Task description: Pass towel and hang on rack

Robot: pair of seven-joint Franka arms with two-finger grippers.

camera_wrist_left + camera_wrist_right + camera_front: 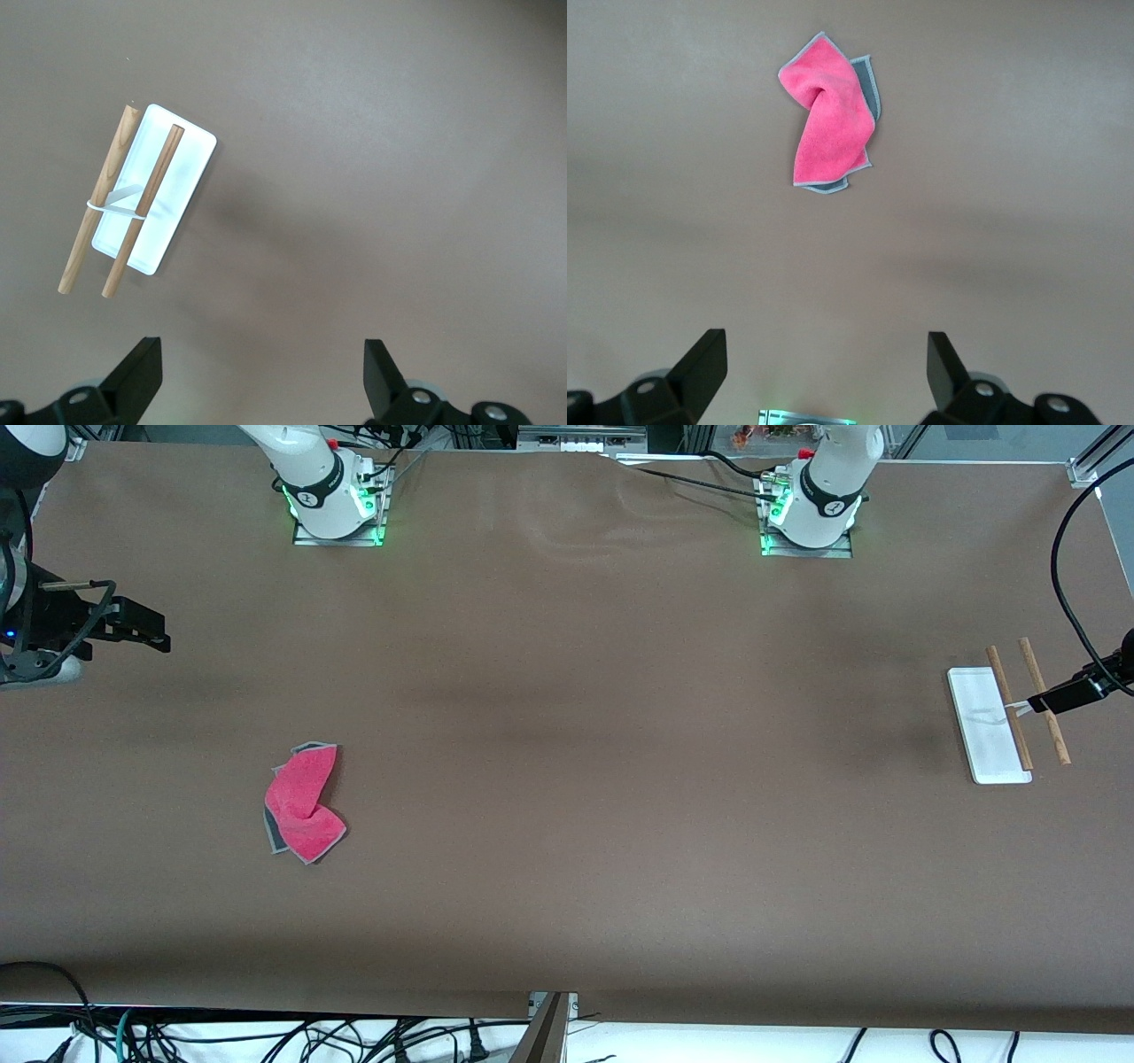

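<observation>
The towel [304,802] is a pink-red fuzzy cloth with grey edging. It lies crumpled on the brown table toward the right arm's end, with some dark grey underside showing. It also shows in the right wrist view [830,115]. The rack [988,726] stands toward the left arm's end: a flat white base with two brown rods [1044,700] joined by a white piece. It also shows in the left wrist view [151,199]. My right gripper [151,631] is open and empty, up over the table's end, apart from the towel. My left gripper [1045,701] is open and empty, up above the rack.
The two arm bases [337,500] [808,509] stand along the table's edge farthest from the front camera. A black cable [1063,593] hangs by the left arm's end. Loose cables [266,1036] lie below the near edge.
</observation>
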